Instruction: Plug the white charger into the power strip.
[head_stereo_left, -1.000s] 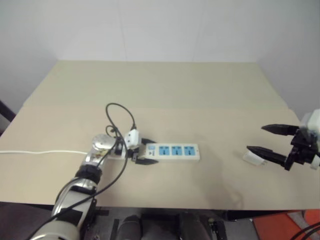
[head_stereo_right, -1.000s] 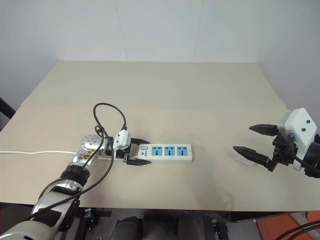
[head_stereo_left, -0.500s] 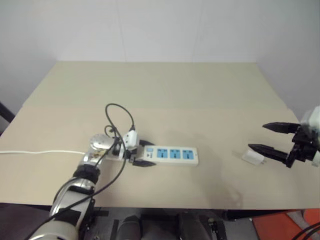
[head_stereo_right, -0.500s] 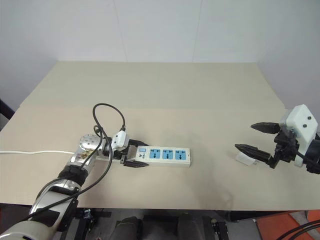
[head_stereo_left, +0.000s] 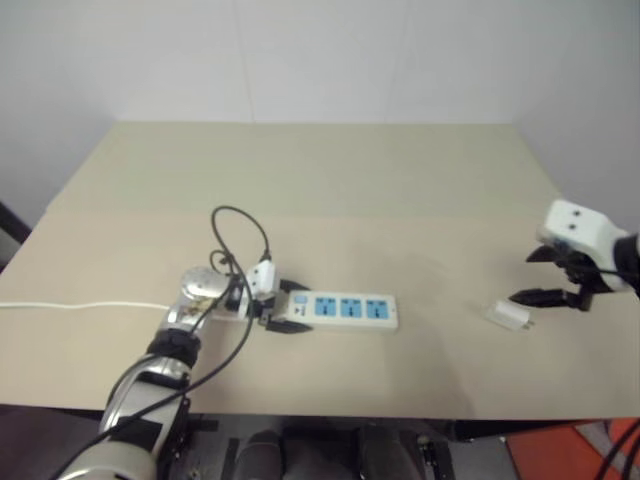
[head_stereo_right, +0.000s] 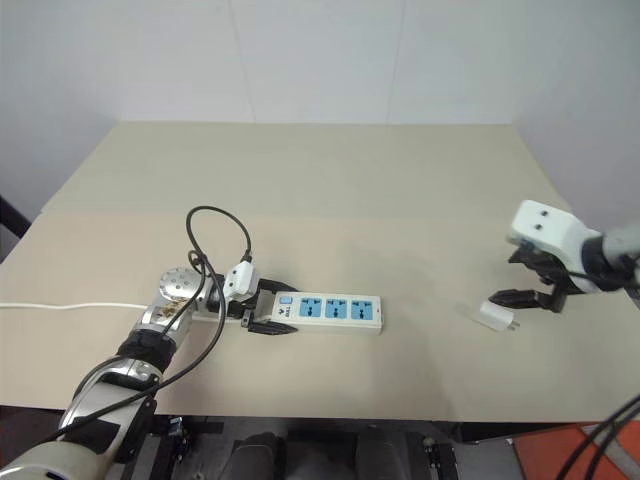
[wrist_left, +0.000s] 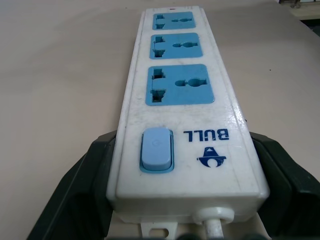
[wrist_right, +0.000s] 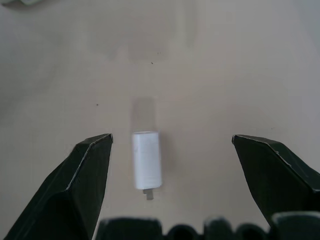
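Closest to me, the left gripper (head_stereo_right: 262, 309) has its two black fingers clamped on the switch end of the power strip (head_stereo_right: 330, 309), one finger on each long side, pinning it flat on the table (head_stereo_right: 330, 190). The strip's white cord (head_stereo_right: 70, 305) trails off to the left edge. Its three blue sockets face up, all vacant.

Over on the right, the white charger (head_stereo_right: 494, 317) lies on its side on the bare tabletop, well apart from the strip. The right gripper (wrist_right: 170, 175) hangs well above the table, up and to the right of it, tilted downward, fingers spread wide with the charger on the table beyond them and touching neither.

The risk I see is in the pickup: the charger is small and lying flat, so if the fingers close off-centre or too high, it may skid or twist away. A skewed grip would also leave the prongs misaligned for the socket.
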